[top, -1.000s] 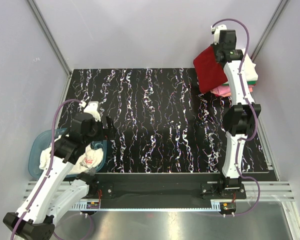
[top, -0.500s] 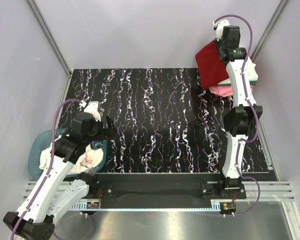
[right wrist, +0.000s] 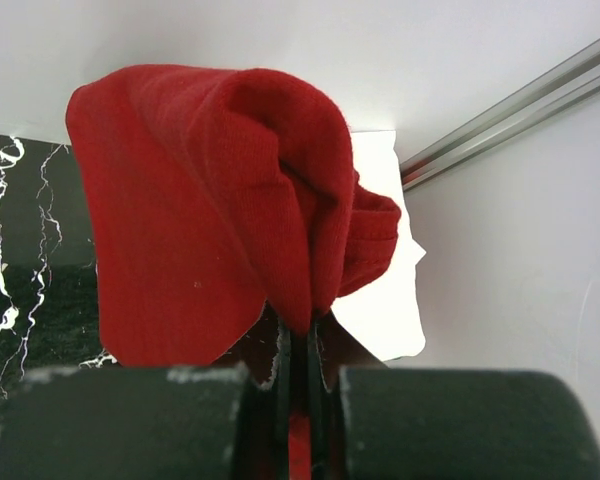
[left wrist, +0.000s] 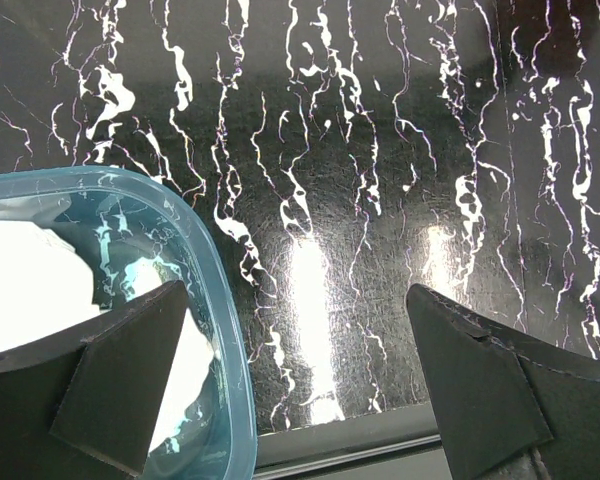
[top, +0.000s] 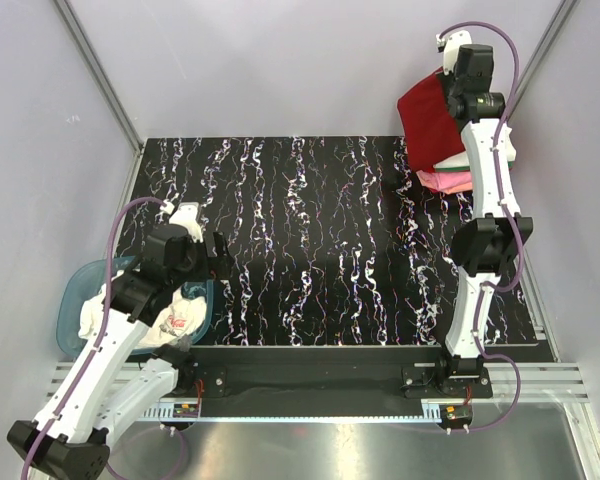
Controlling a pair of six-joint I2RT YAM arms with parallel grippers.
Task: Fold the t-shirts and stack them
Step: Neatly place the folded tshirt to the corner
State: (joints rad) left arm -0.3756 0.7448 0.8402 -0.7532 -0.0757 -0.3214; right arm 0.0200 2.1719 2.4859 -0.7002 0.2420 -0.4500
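Note:
My right gripper [top: 459, 100] is shut on a fold of the dark red t-shirt [top: 430, 118], which hangs bunched in the air over the table's back right corner. The right wrist view shows the red cloth [right wrist: 200, 220] pinched between the closed fingertips of that gripper [right wrist: 302, 335]. Below it lies a stack of folded t-shirts, pink [top: 442, 181] lowest, with white [top: 506, 150] and a strip of green above. My left gripper [top: 212, 258] [left wrist: 295, 370] hangs open and empty over the teal tub's right rim. A white t-shirt with red print [top: 180, 318] lies crumpled in the tub.
The teal plastic tub [top: 70, 300] [left wrist: 223, 300] sits at the table's near left corner. The black marbled mat [top: 310, 240] covers the table. Grey walls and metal frame rails close in the back and sides.
The right arm has lifted the dark red t-shirt higher and toward the back right corner. The left arm has stayed still.

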